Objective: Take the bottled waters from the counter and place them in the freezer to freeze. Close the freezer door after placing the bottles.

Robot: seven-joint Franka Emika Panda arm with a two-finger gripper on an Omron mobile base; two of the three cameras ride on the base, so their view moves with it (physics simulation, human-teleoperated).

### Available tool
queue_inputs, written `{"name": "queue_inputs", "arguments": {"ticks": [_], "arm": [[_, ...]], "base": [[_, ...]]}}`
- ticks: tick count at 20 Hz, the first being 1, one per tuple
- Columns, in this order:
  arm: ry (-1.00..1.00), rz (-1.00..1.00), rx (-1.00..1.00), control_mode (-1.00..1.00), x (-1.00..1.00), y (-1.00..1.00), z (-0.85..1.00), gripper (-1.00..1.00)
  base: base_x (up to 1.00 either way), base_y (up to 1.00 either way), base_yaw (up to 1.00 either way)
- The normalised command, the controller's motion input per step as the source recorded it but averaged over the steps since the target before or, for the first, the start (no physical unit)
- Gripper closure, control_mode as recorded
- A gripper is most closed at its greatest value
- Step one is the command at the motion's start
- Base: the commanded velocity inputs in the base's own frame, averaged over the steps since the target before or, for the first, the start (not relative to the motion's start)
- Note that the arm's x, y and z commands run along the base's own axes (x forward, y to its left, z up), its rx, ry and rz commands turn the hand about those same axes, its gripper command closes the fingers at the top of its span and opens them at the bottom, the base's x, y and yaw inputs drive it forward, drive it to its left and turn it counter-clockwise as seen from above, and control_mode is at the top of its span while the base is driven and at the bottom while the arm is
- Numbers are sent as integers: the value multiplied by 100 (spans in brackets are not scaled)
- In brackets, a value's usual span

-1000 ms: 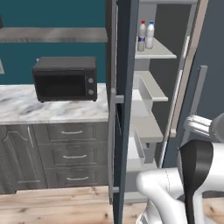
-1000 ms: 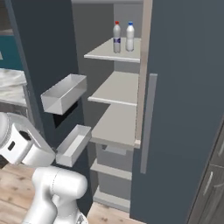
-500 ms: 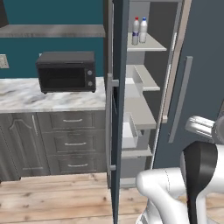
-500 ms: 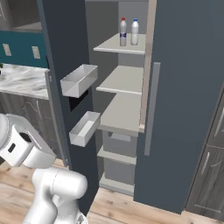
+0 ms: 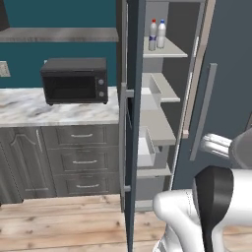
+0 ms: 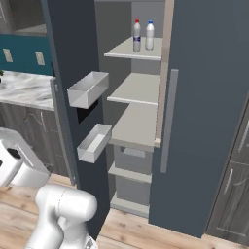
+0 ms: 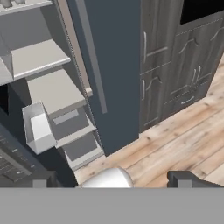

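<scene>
White arm (image 5: 206,216) folded low, gripper (image 7: 111,178) wide open and empty, fingertips (image 7: 186,178) well apart

We see two bottles (image 5: 157,34) standing together on the freezer's (image 5: 170,98) top shelf, its door (image 5: 134,123) open beside the counter (image 5: 54,110).

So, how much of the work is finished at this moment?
Done: both bottled waters stand on the top shelf inside the freezer. In hand: nothing; the gripper is open and holds nothing, pointing toward the floor by the freezer. Left: the freezer door stands wide open and must be closed.
</scene>
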Motion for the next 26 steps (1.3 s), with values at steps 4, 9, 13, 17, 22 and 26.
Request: {"name": "queue_inputs", "arguments": {"ticks": [4, 9, 13, 17, 22, 26], "arm": [[0, 0, -1, -100, -55, 74, 0, -100], [-6, -1, -3, -100, -12, 100, 0, -100], [-10, -5, -3, -100, 44, 99, 0, -100], [-12, -7, -15, -100, 73, 43, 0, -100], [-1, -8, -14, -100, 90, 0, 0, -100], [-4, -9, -30, -100, 70, 0, -3, -100]], "base": [[0, 0, 0], [0, 0, 0], [0, 0, 0], [0, 0, 0], [0, 0, 0], [0, 0, 0]]}}
